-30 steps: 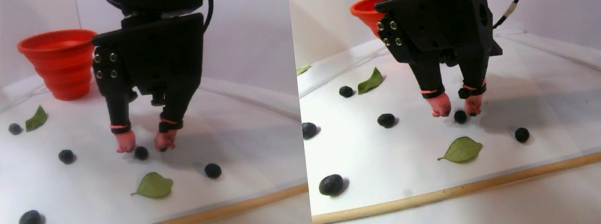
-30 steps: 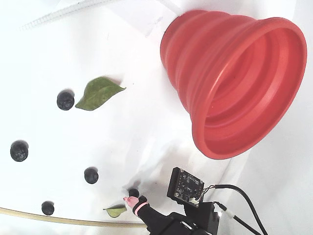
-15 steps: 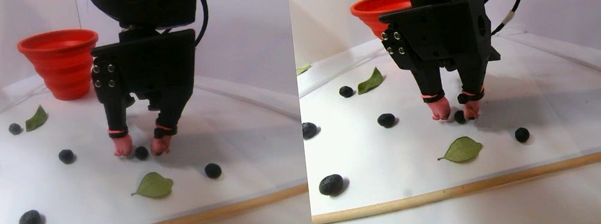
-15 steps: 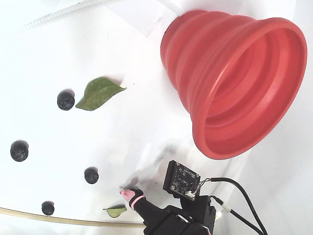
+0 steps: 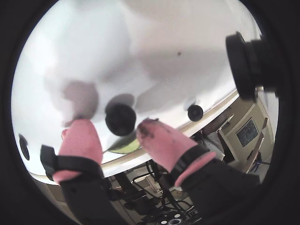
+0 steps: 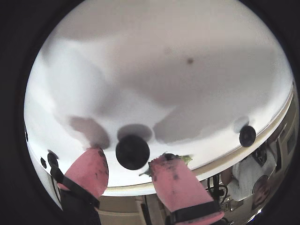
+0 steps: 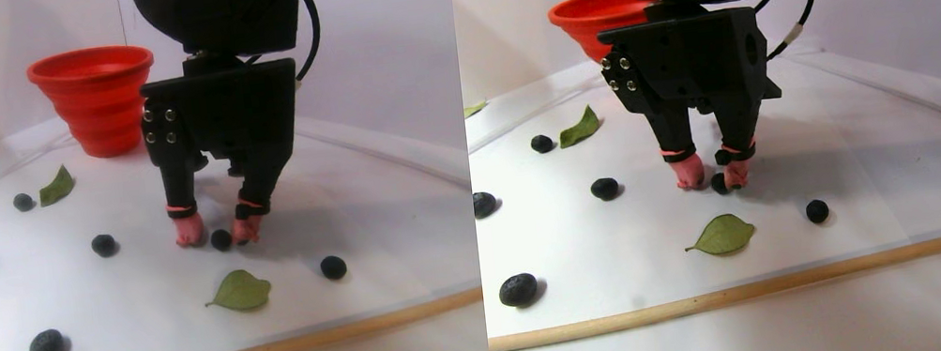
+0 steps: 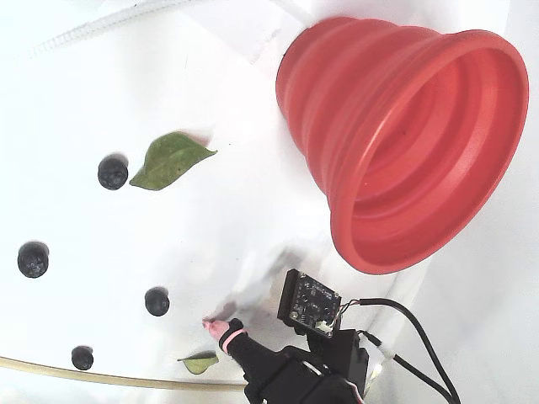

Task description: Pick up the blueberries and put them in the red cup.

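Pink-tipped fingers (image 7: 191, 229) of the gripper (image 7: 217, 232) stand slightly parted astride one blueberry (image 7: 221, 239), not gripping it. Red cup (image 7: 95, 100) stands well behind; a green leaf (image 7: 240, 291) lies in front of that berry

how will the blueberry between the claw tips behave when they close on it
The blueberry is round and sits loose on the smooth white table, so it will probably roll away if one fingertip touches first. It looks small and light, likely easy to lift. The claw has dark smears on its pink pads, hinting that berries squash under a hard squeeze.
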Available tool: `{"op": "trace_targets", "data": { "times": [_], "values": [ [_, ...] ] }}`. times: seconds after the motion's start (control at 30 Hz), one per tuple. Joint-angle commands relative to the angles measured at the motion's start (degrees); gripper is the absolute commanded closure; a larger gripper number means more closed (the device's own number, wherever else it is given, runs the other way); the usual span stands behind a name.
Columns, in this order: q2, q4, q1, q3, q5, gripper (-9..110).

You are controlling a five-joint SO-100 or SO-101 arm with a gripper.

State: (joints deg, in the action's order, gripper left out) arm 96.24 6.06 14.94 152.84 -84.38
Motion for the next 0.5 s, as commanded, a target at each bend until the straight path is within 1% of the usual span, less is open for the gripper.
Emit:
{"op": "trace_targets", "data": {
  "times": [0.0,0.3,0.47],
  "values": [
    [-0.09,-0.18,0.88,-0.53,-0.97,84],
    [-0.97,-0.18,1.14,-1.49,-1.05,84],
    [-1.05,-0.18,1.41,-1.41,-1.49,88]
  ]
}}
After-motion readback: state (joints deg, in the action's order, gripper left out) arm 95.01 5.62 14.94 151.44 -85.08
